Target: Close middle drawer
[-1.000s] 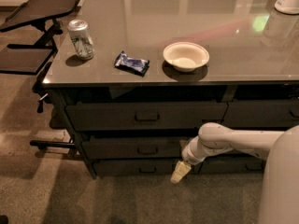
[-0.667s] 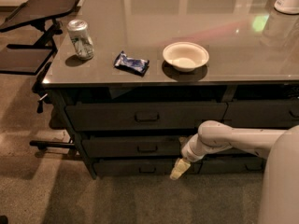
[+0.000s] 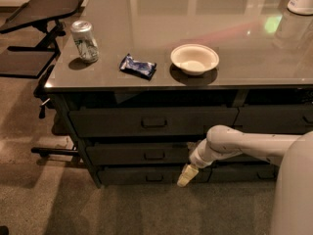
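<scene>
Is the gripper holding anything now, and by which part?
Nothing is seen held; the gripper hangs by the middle drawer's right end, away from its handle.

Tabletop (image 3: 234,28) carries a can (image 3: 84,41), blue wrapper (image 3: 138,65) and white bowl (image 3: 194,59); end effector (image 3: 186,177) hangs low near the middle drawer (image 3: 137,154).

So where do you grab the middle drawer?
By the small bar handle centred on the front of the dark grey metal middle drawer, coming straight from the front, as the bar faces outward. The pincer hangs lower, to its right, before the dark bottom drawer.
</scene>
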Tool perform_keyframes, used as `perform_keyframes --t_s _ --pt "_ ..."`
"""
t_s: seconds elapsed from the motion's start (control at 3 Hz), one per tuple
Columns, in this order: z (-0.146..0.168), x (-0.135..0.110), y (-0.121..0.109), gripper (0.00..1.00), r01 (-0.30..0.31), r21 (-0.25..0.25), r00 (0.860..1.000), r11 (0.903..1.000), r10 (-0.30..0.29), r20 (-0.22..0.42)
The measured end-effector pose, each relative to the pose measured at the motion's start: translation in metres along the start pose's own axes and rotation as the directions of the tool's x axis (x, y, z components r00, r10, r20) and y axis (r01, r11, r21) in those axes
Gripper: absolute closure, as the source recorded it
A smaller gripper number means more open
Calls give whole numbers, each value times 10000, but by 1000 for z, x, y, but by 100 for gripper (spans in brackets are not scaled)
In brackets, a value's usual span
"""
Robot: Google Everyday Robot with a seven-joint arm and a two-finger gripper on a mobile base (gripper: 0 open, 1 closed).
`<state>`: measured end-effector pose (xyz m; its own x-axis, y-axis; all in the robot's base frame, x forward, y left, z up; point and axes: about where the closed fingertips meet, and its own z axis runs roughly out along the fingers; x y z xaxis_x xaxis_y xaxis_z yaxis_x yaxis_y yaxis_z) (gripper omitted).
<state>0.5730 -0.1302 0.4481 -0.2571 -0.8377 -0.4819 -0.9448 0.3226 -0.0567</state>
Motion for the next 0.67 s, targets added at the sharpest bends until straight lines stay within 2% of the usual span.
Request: perform_keyframes --t_s 0.67 --pt "-1 -3 -3 0 46 90 10000 9999 -47 36"
